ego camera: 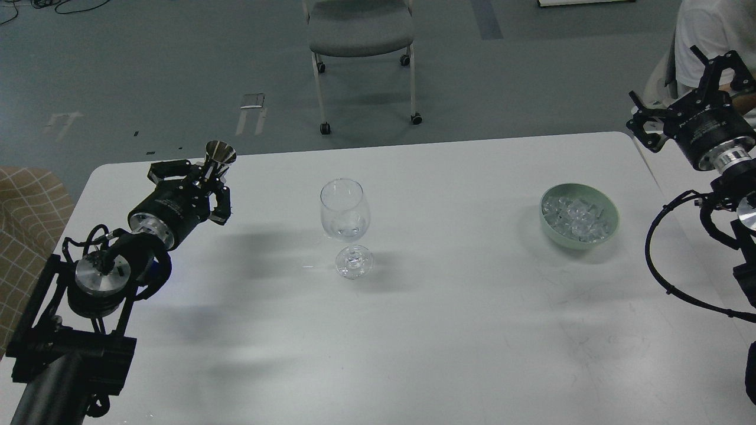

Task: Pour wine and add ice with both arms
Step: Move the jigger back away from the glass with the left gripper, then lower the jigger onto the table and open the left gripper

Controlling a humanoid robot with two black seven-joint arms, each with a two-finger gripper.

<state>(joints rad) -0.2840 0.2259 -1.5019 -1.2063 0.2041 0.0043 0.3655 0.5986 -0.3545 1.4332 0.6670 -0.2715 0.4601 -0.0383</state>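
A clear stemmed wine glass (346,227) stands upright at the table's middle, with a little clear wine (348,230) low in its bowl. My left gripper (204,177) is shut on a small silver metal cup (219,154), held mouth-up over the table's far left, well left of the glass. A pale green bowl (611,227) at the right holds several clear ice cubes (576,217). My right gripper (688,82) is open and empty, raised beyond the table's far right corner, above and right of the bowl.
The white table (449,330) ends in a rounded far right corner. A grey wheeled chair (360,29) stands on the floor behind it. A person in white (709,23) sits at the far right. A tan checked seat (26,212) is at the left.
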